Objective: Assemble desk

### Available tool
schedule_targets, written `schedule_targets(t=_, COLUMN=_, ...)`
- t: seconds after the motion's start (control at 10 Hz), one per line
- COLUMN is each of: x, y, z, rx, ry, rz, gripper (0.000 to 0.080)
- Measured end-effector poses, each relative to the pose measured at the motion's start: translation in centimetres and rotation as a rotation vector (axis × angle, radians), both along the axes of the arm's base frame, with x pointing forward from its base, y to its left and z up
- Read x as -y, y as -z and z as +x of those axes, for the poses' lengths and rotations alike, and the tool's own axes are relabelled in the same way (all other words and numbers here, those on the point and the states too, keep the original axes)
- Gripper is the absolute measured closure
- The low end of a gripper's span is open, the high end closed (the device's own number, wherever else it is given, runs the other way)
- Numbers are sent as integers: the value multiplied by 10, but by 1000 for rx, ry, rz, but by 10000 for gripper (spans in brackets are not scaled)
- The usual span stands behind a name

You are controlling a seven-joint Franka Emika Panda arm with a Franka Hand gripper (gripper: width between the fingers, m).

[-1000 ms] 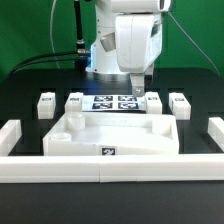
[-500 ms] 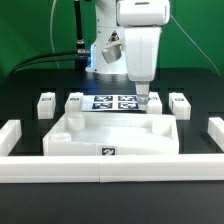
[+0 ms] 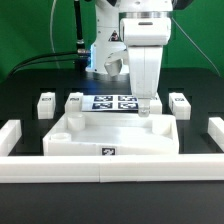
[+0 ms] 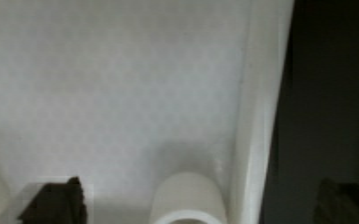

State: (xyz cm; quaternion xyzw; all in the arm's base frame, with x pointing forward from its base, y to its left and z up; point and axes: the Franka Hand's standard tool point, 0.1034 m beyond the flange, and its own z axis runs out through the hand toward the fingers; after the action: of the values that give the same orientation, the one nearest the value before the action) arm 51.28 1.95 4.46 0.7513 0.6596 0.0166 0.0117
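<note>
Exterior view, left to right:
- The low white border wall (image 3: 110,172) fences the black surface (image 3: 30,125) at the front and on both sides. All the desk parts sit inside it, loose, with no leg fitted to the tabletop.
- The far-left leg (image 3: 45,104) is a white block with a small tag. It stands well to the left of the pincer (image 3: 146,108).
- The second leg (image 3: 74,102) is the same kind of block, in the same row and nearer the pincer. It stands apart from the first.
- The marker board (image 3: 113,102) lies flat just left of the pincer, between it and the second leg.
- The tabletop (image 3: 140,145) lies in front of the leg row and stretches left from under the pincer. It is wide and white, rimmed like a shallow tray, with raised moulded bumps inside near the corners and one tag on the front rim.
- The pincer hangs straight down from the arm with its tips at the tabletop's back right corner. I can't tell whether they touch it.
- The third leg (image 3: 158,101) is just behind the pincer on its right and partly hidden by it.
- The far-right leg (image 3: 179,103) stands further right of the pincer, on its own.

Wrist view:
- The dark fingers (image 4: 55,200) are spread wide. The pincer is released and grips nothing.
- Between the fingers is the flat white face of the tabletop with a rounded white nub.
- To one side there is a rim line, then black surface.
</note>
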Motion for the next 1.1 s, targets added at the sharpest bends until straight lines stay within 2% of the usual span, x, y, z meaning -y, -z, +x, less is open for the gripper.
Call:
schedule_targets(t=0.1, x=1, y=3, z=-1, rx=0, ry=1, rz=1, gripper=150)
schedule_targets(t=0.3, x=9, y=21, z=-11, rx=-18, ry=7, rz=8, gripper=150)
schedule_targets(t=0.6, x=15, y=36, z=-19, rx=-42, ry=23, rz=12, gripper=150)
schedule_targets(t=0.8, x=19, y=40, z=-21, rx=-45, ry=32, rz=14, gripper=150)
schedule_targets(t=0.9, x=20, y=40, z=-21, rx=-39, ry=36, rz=15, gripper=240)
schedule_targets(t=1.0, x=20, y=40, z=-21, rx=-40, ry=36, rz=15, gripper=421)
schedule_targets(t=1.1, x=20, y=40, z=-21, rx=-40, ry=36, rz=15, gripper=559)
